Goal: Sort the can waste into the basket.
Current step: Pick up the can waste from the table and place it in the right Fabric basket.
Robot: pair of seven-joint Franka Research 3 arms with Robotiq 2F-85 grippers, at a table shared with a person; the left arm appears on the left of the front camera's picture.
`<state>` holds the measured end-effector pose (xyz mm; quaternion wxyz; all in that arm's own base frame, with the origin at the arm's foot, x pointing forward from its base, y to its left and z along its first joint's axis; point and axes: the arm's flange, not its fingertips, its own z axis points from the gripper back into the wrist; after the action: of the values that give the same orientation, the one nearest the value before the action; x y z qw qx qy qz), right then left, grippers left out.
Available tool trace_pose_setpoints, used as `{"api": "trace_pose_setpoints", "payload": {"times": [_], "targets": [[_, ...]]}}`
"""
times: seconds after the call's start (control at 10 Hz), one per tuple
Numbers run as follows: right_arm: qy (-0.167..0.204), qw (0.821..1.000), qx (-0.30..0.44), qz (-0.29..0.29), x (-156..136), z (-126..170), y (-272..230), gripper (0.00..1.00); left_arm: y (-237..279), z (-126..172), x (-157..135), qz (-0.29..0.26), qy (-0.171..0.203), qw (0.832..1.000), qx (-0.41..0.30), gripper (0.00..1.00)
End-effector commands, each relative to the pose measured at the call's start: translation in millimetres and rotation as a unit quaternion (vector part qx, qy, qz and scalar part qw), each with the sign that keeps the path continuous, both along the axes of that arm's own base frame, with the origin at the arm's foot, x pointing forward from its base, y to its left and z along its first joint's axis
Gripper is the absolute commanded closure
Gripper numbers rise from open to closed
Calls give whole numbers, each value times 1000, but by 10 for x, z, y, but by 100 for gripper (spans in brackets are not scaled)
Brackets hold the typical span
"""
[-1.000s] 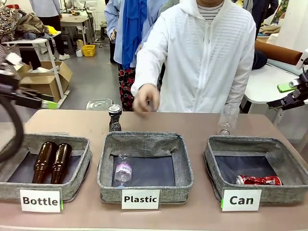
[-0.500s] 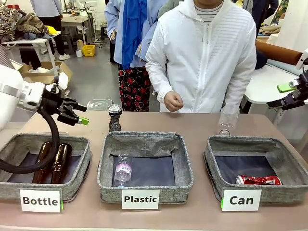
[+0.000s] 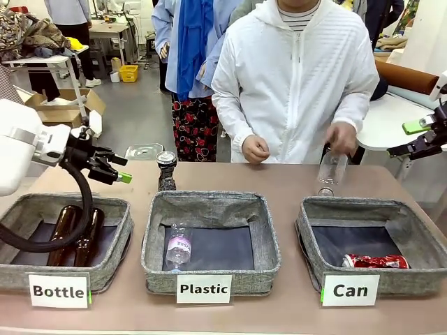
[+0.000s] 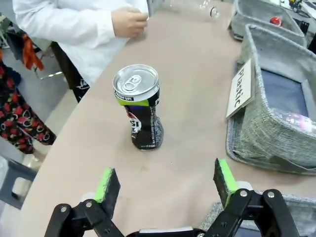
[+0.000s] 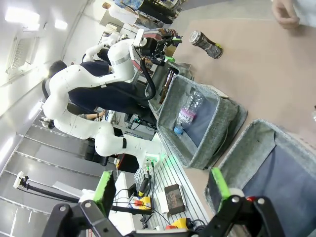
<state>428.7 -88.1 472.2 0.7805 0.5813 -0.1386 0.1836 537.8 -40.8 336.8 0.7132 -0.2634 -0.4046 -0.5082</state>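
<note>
A crushed dark can [image 3: 166,171] stands upright on the table behind the "Plastic" basket. My left gripper [image 3: 120,169] hovers open just left of it, fingers pointing at it. In the left wrist view the dark can [image 4: 140,107] stands a short way ahead of my open left gripper [image 4: 165,182], apart from both pads. A crushed red can [image 3: 375,262] lies in the grey basket labelled "Can" [image 3: 405,283] at the right. My right gripper [image 3: 408,138] hangs open off the table's right edge with nothing in it; the right wrist view shows the right gripper [image 5: 160,187] open too.
The "Bottle" basket [image 3: 112,269] holds two brown bottles [image 3: 73,237]. The "Plastic" basket [image 3: 269,269] holds a clear bottle [image 3: 179,246]. Across the table, a person's hand [image 3: 342,138] holds a clear plastic bottle [image 3: 331,171] behind the "Can" basket; the other hand [image 3: 255,149] rests at the edge.
My left arm swung in from the far left toward the dark can. The person's hand left the can and drew back; the other hand now grips the clear bottle.
</note>
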Motion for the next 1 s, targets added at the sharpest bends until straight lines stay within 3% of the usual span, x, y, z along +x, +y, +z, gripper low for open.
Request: {"api": "trace_pose_setpoints", "payload": {"times": [0.0, 0.4, 0.9], "targets": [[-9, 1000, -3, 3, -14, 13, -15, 0, -161, -163, 162, 7, -22, 1000, -15, 0], [-9, 1000, -3, 3, -14, 13, -15, 0, -478, -382, 467, -26, -56, 997, -36, 0], [-9, 1000, -3, 3, -14, 13, -15, 0, -723, -614, 757, -31, -32, 997, -56, 0]]}}
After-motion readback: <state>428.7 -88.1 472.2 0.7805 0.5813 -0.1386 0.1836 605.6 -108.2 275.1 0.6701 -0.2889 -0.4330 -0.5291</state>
